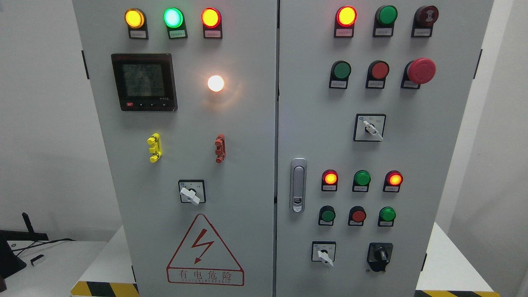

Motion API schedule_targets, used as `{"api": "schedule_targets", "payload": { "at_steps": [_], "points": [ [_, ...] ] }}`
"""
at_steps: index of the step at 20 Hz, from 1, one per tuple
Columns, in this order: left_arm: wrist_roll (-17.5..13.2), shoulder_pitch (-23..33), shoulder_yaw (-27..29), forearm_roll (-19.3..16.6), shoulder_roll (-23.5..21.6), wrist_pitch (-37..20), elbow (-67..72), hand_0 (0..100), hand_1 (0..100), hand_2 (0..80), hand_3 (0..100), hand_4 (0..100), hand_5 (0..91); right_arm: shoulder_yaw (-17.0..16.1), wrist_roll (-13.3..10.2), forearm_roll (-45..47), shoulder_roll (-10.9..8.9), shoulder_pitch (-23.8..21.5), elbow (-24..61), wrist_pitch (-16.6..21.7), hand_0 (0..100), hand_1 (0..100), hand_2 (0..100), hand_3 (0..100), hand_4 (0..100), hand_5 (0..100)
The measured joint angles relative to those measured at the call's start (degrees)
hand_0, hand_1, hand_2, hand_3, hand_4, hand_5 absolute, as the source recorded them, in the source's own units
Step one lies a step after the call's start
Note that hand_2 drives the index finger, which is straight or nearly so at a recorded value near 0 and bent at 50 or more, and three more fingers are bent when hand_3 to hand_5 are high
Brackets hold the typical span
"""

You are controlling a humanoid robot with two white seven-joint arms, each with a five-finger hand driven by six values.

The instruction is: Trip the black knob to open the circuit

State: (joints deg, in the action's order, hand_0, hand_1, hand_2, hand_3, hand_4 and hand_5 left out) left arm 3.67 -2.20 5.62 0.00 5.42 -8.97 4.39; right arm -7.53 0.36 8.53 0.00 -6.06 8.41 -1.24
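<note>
The black knob (380, 256) sits low on the right door of a grey electrical cabinet (247, 165), at the bottom right of the button rows. Its handle points roughly straight up and down. Neither robot hand nor arm shows in the head view.
A white rotary switch (324, 253) sits left of the black knob, with others higher on the right door (370, 128) and on the left door (190, 194). Lit lamps, push buttons and a red emergency stop (420, 71) fill the doors. A silver door handle (298, 184) is mid-cabinet. A meter display (144, 81) is upper left.
</note>
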Motion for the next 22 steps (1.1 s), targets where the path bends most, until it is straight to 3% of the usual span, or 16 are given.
{"api": "schedule_targets", "payload": {
  "at_steps": [11, 19, 22],
  "points": [
    [0.0, 0.0, 0.0, 0.0, 0.0, 0.0, 0.0, 12, 39, 0.0, 0, 0, 0.0, 0.3, 0.1, 0.0, 0.00, -0.3, 1.0, -0.1, 40, 13, 0, 0, 0, 1],
    [0.0, 0.0, 0.0, 0.0, 0.0, 0.0, 0.0, 12, 39, 0.0, 0, 0, 0.0, 1.6, -0.3, 0.0, 0.00, -8.0, 10.8, -0.5, 40, 12, 0, 0, 2, 2],
    [0.0, 0.0, 0.0, 0.0, 0.0, 0.0, 0.0, 12, 39, 0.0, 0, 0, 0.0, 2.2, -0.6, 0.0, 0.05, -11.9, 16.7, 0.7, 41, 10, 0, 0, 8, 6]
  ]
}}
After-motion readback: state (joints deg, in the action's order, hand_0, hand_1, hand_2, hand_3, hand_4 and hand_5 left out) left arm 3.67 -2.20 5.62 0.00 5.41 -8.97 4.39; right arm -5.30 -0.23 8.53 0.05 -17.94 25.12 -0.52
